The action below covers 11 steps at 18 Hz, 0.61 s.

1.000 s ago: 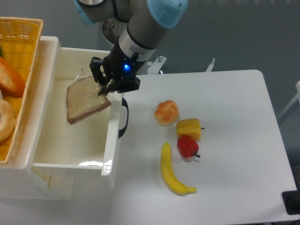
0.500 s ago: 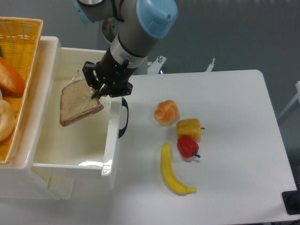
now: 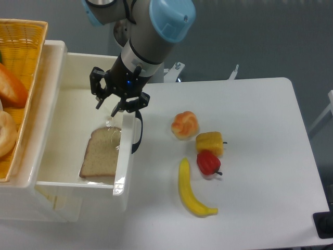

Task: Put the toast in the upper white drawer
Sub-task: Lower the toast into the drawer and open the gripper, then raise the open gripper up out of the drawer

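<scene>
A wicker basket sits at the frame's nine o'clock edge, holding orange and pale items partly cut off; beside it the white drawer stands pulled open, its dark curved handle on the front wall; the toast lies flat on the drawer floor toward the six o'clock end, tucked against the front wall, a pale slice with a brown crust, its clear wrapper catching light at the twelve o'clock edge. Just above it, at roughly one o'clock from the slice, the gripper hangs with fingers spread and nothing between them; the slice looks fully released and inside the drawer. The sound finish, by this view, is a straight lift clear of the drawer wall and handle, without snagging the loose plastic. Farther toward three o'clock, on the white table, rest a round bun, a yellow corn piece, a red pepper and a banana, all well apart from the drawer.
</scene>
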Each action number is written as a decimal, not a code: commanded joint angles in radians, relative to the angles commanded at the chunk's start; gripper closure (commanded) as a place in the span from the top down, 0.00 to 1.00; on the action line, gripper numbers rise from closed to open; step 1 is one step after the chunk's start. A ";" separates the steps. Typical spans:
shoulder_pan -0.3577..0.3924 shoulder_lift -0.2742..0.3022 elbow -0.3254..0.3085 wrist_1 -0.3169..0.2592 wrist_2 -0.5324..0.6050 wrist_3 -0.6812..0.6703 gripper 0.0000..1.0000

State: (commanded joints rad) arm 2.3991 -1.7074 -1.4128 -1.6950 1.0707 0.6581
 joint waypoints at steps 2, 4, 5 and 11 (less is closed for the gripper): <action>0.014 0.003 0.000 0.002 0.026 0.000 0.45; 0.037 0.003 0.000 0.014 0.035 0.000 0.48; 0.044 0.005 0.000 0.027 0.035 -0.006 0.53; 0.103 0.003 0.000 0.100 0.035 -0.006 0.72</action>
State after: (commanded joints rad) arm 2.5018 -1.7043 -1.4128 -1.5953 1.1060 0.6519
